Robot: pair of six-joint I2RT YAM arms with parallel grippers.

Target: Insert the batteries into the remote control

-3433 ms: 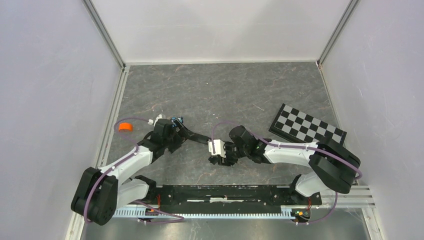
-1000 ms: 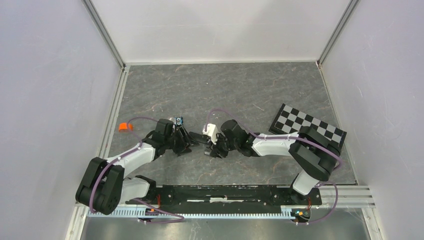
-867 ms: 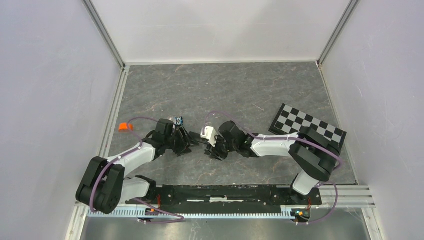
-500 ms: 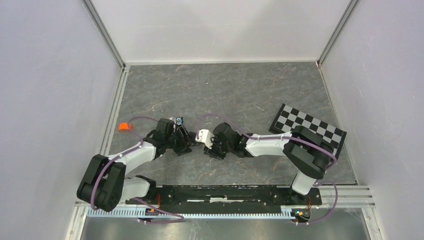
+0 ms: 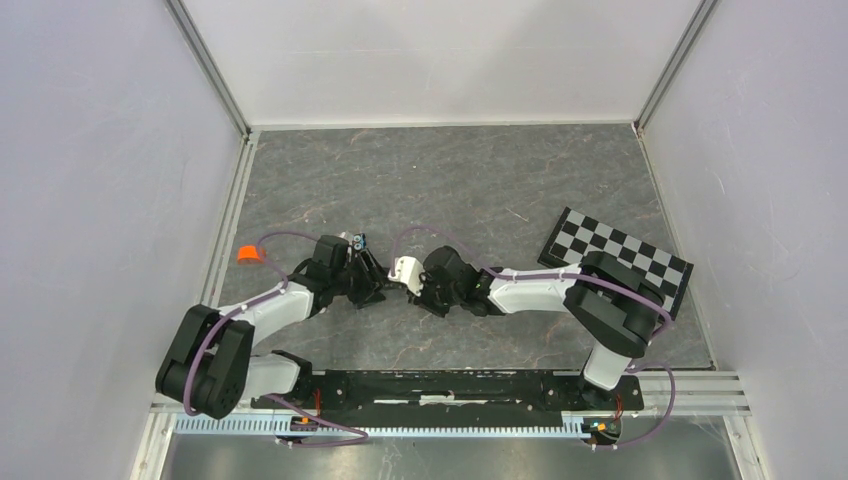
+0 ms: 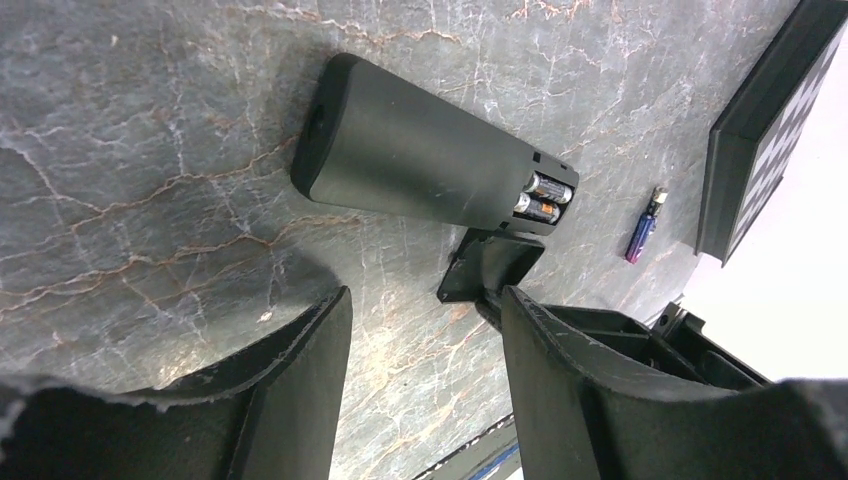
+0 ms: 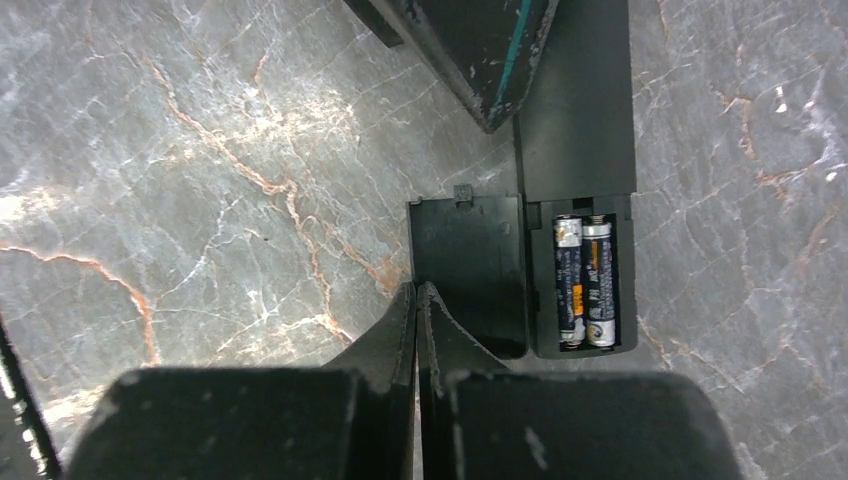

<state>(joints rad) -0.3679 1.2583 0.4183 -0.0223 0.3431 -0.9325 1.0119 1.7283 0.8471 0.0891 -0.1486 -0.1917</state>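
Black cover [image 7: 467, 270] step: finds batteries [image 7: 585, 285] seated in remote control [image 7: 585, 130], sets right gripper [image 7: 417, 300], pressed together, at cover edge, hovers left gripper [image 6: 425, 300] spread; probably needs cover nudged sideways over them

- One black remote control [image 6: 420, 165], lying on the surface [image 6: 150, 180].
- Two batteries [image 7: 569, 285] side by side in its open slot.
- One lighter [image 6: 641, 232], bluish-purple, loose on the surface. There are two batteries in all.
- One black lid [image 7: 465, 270] beside the slot.
- One checkered board [image 5: 615, 258].
- One small orange thing [image 5: 247, 253].
- Two tools: the left tool [image 6: 425, 300] and the right tool [image 7: 418, 295].
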